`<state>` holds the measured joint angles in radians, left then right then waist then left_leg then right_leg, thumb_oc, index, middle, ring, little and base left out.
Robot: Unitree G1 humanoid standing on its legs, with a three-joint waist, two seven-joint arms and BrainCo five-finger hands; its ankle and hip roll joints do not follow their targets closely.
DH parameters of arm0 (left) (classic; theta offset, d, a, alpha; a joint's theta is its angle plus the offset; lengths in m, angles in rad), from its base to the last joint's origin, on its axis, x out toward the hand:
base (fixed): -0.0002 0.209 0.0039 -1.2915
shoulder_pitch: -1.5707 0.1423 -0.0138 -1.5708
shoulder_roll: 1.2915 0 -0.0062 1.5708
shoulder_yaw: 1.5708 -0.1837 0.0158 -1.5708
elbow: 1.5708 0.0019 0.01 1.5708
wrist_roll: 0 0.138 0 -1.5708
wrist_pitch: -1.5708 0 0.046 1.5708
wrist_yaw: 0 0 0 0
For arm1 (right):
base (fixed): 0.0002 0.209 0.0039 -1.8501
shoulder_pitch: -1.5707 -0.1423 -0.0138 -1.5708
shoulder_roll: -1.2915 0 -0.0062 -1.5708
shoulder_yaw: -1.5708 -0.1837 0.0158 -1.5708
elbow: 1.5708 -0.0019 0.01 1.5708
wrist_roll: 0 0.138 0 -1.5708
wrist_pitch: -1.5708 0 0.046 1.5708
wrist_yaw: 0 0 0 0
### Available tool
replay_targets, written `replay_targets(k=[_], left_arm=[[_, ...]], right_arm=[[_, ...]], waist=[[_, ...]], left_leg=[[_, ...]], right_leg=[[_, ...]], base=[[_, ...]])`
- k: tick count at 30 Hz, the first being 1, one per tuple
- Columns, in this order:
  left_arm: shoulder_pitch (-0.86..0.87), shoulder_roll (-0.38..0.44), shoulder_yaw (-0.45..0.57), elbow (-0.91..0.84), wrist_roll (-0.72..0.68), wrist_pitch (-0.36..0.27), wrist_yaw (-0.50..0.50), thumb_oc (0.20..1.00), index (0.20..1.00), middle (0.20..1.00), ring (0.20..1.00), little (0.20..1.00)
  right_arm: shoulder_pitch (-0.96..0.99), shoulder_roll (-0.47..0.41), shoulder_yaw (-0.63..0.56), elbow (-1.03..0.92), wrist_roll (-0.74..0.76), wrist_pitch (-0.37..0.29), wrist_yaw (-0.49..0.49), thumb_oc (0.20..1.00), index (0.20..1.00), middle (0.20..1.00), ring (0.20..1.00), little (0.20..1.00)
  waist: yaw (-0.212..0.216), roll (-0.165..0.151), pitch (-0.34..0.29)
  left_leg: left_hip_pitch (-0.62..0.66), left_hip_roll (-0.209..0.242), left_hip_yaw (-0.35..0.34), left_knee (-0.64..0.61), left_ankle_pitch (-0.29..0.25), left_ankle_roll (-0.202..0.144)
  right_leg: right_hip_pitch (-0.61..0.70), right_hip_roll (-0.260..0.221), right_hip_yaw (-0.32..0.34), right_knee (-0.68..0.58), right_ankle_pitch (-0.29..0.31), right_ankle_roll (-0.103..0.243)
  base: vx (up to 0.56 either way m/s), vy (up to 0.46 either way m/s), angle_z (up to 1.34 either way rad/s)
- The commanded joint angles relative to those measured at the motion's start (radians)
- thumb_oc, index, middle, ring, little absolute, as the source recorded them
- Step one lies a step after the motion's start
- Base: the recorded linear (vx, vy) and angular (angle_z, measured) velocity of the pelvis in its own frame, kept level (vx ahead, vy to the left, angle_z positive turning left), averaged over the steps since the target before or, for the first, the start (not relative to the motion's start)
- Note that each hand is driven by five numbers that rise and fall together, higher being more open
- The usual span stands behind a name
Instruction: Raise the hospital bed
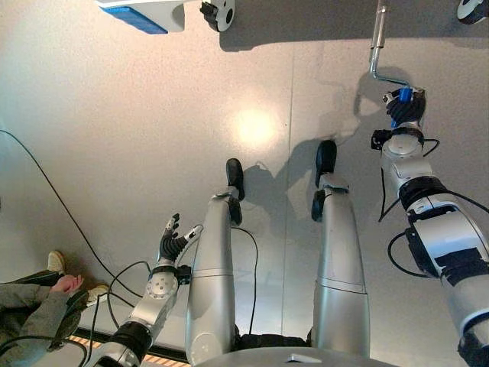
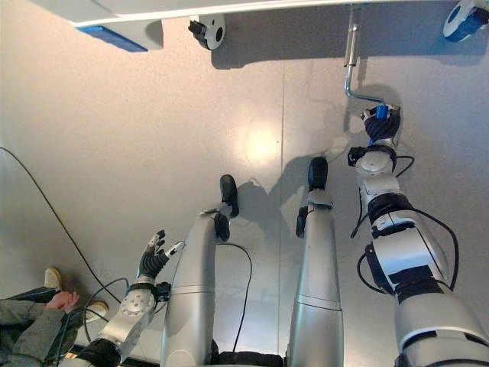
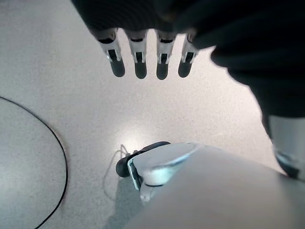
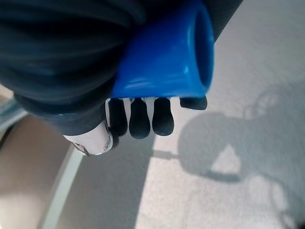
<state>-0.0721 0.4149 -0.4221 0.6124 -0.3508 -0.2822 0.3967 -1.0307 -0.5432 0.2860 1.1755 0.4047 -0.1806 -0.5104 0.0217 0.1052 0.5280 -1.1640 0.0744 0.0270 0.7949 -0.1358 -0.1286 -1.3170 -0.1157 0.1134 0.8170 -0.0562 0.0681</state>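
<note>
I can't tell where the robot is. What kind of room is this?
Probably a hospital or care room. A bed frame on a castor wheel stands on smooth floor, and the right hand grips its blue-handled crank.

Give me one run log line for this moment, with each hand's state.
task: raise hospital bed | right hand: shut on blue crank handle | crank rod: runs up to bed | left hand: open, idle, low over floor

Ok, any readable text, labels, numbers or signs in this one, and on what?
None can be read.
The crank, its blue grip in the right hand, and the bed show no print.
The left hand hangs idle.
</note>
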Motion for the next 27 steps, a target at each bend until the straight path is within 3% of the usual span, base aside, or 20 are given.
replay_targets(k=[1,18,27], left_arm=[[0.085,-0.010,-0.019,-0.005,-0.018,0.024,0.025,1.000,1.000,1.000,1.000,1.000],[0.070,0.021,-0.006,-0.041,-0.021,0.020,0.057,1.000,1.000,1.000,1.000,1.000],[0.059,0.026,0.004,-0.022,-0.031,0.020,0.072,1.000,1.000,1.000,1.000,1.000]], right_arm=[[0.138,-0.012,-0.014,0.079,0.063,0.053,-0.014,0.200,0.200,0.200,0.200,0.200],[0.123,0.156,0.014,0.084,0.052,0.066,0.026,0.200,0.200,0.200,0.200,0.200],[0.072,0.251,0.095,-0.009,0.008,0.047,0.039,0.200,0.200,0.200,0.200,0.200]], waist=[[-0.019,0.064,-0.008],[0.024,0.090,-0.008],[0.029,0.078,-0.008]], left_leg=[[-0.053,0.005,0.006,0.027,0.015,0.028],[-0.151,-0.029,-0.004,0.135,-0.019,0.051],[-0.168,-0.038,-0.007,0.163,-0.031,0.056]], right_leg=[[-0.015,0.016,-0.067,0.102,-0.087,0.027],[-0.067,-0.011,-0.077,0.169,-0.100,0.041],[-0.073,-0.009,-0.076,0.180,-0.105,0.038]], base=[[0.03,0.136,-0.07],[0.02,0.055,0.00],[0.01,0.015,0.00]])
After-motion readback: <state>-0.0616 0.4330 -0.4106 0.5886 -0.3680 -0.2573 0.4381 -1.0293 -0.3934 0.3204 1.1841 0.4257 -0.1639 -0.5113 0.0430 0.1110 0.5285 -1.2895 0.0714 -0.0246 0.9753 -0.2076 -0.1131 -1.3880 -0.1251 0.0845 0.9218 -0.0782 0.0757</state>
